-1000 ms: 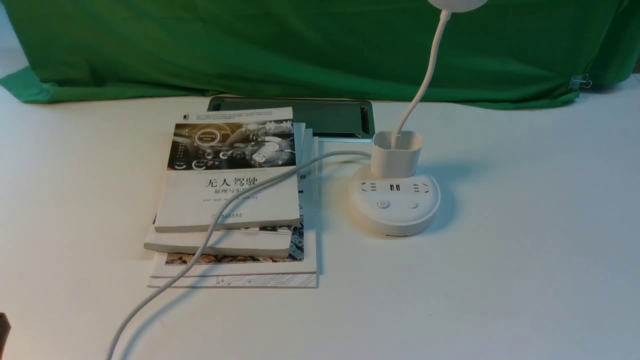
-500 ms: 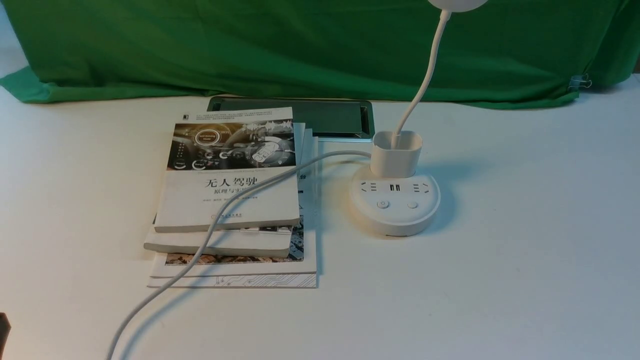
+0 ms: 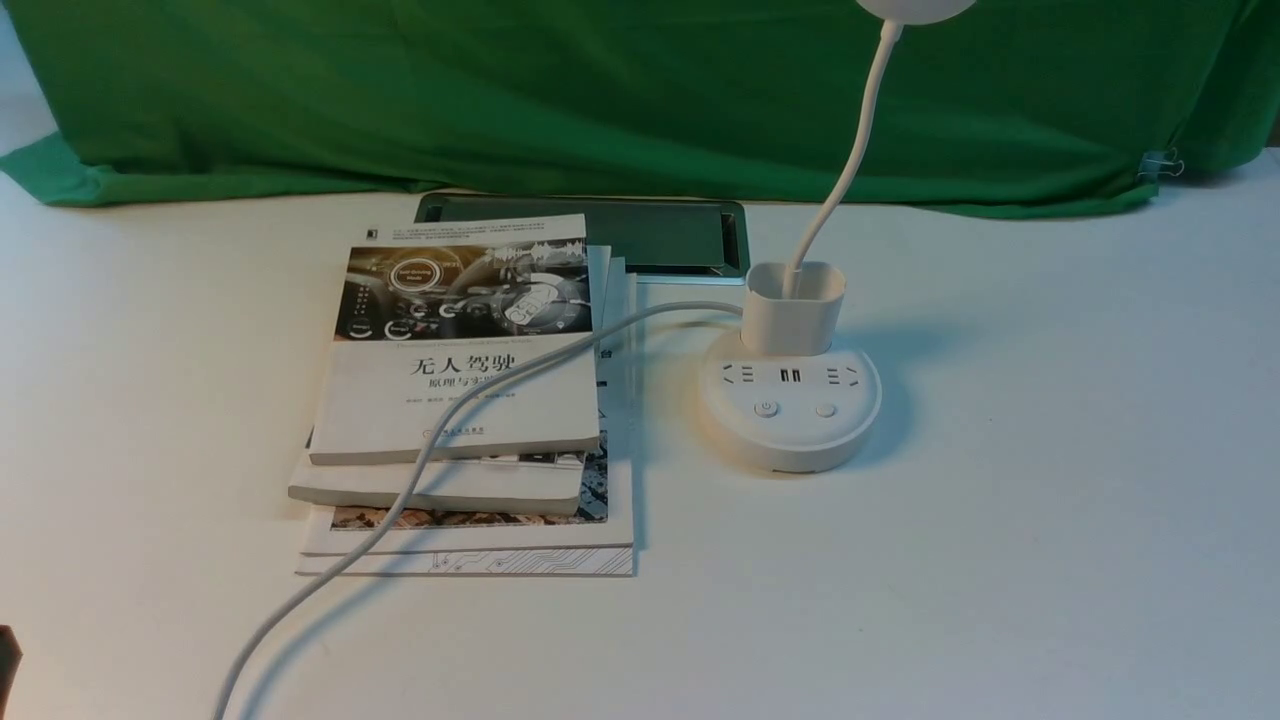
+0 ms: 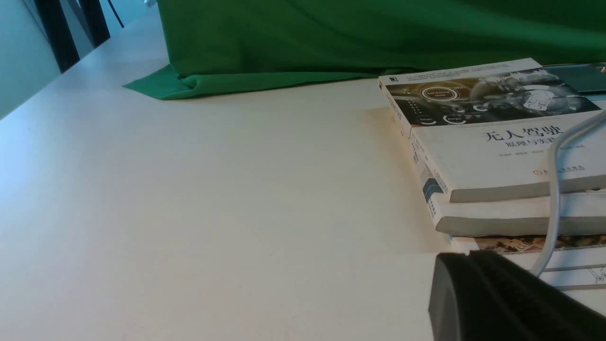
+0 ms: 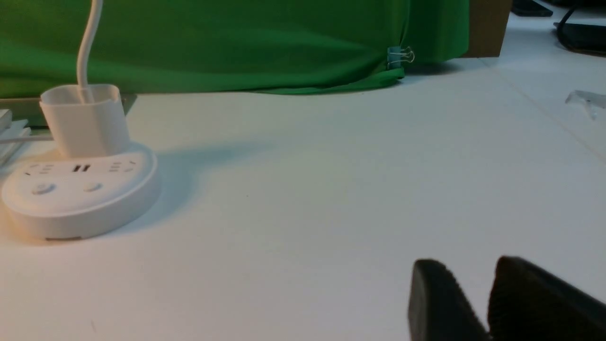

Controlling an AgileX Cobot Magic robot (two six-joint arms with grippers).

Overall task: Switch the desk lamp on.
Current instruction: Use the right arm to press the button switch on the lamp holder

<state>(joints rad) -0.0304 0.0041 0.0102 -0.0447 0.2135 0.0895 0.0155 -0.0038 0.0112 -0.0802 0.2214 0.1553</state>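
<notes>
The left gripper [image 4: 466,259] is hovering low over the white table [image 3: 1050,520]. Only part of its dark ribbed pads is showing, so I cannot tell whether they are parted. Just beside it, glossy paperback books [image 3: 460,400] are lying stacked, and a smooth white cable [image 3: 400,490] is trailing across them. Right of the books, the desk lamp [image 3: 790,410] is standing: matte white plastic, with a round base, squarish cup and thin curved neck. The right gripper [image 5: 473,272] is sitting well apart, farther right, with its pads slightly parted and holding nothing.

Bare tabletop [image 3: 1050,500] lies open right of and in front of the desk lamp [image 3: 790,420]; left of it, stacked books [image 3: 400,400] and its cord [image 3: 425,455] block low passes.
</notes>
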